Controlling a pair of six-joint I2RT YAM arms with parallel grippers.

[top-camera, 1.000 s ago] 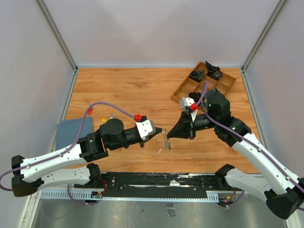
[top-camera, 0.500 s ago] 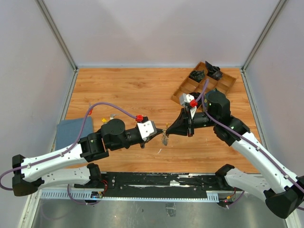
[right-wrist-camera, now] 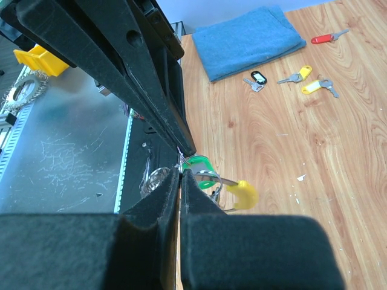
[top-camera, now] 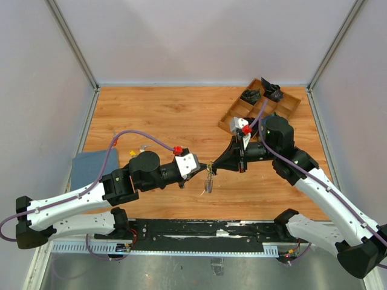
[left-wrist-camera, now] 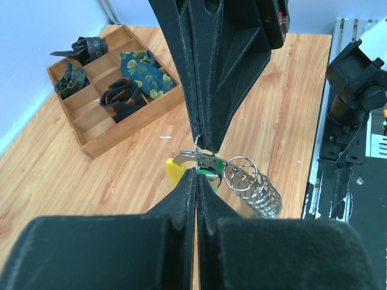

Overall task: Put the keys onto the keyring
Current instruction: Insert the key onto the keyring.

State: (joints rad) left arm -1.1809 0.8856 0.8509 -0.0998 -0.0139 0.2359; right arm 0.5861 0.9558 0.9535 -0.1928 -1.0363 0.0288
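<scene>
From above, you can't make out which wire of the keyring point(top-camera: 209, 180) is pinched; left of the keyring, the keys point(top-camera: 143, 147) are coloured specks, shapes unreadable.

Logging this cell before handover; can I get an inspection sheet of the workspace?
Surface: wooden table, a few white specks.
Job's things: keyring hanging between the hands, off the table, with a green tag on it; loose keys beside the cloth.
Clutter: blue cloth; tray of rolled fabric.
Hands: left hand and right hand both shut on the keyring.
Cables: purple cable along each arm.
Surroundings: pale walls on three sides.
</scene>
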